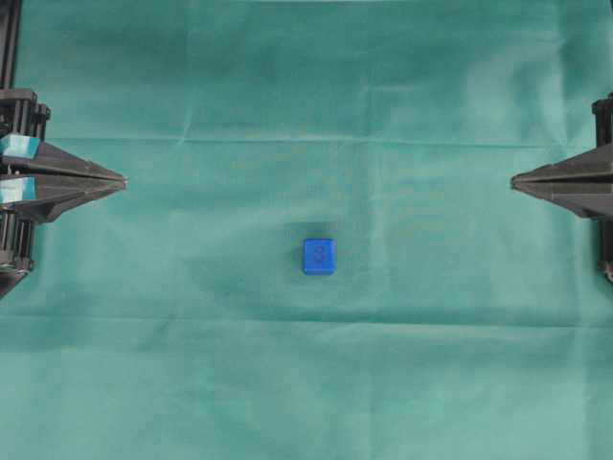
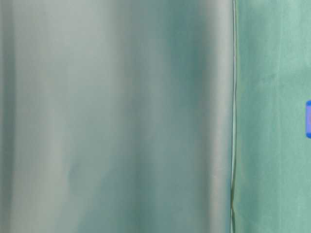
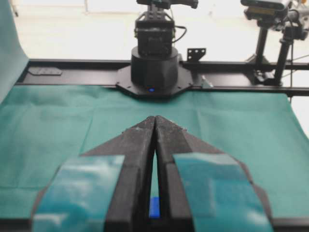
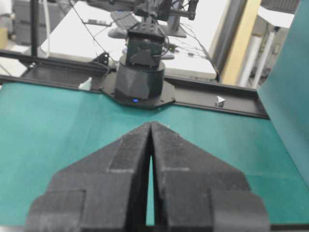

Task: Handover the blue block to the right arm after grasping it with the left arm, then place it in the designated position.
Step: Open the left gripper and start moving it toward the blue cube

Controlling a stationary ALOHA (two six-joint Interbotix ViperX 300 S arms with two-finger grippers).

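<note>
Both my left gripper (image 1: 123, 180) and right gripper (image 1: 515, 179) are pinched closed and hold nothing. The blue block (image 1: 319, 256) sits alone on the green cloth (image 1: 306, 86) between them. I have not picked it up yet, so everything is left to do.

Robotics lab bench. Green cloth (image 1: 306, 86) spread over worktop, black rail frame (image 3: 72, 77) along its edge. Opposing arm base (image 3: 154, 67) bolted to frame, straight beyond closed jaws. Camera stands (image 3: 270, 43) right of jaws; cabled desk (image 4: 96, 34) behind second base (image 4: 140, 72).
</note>
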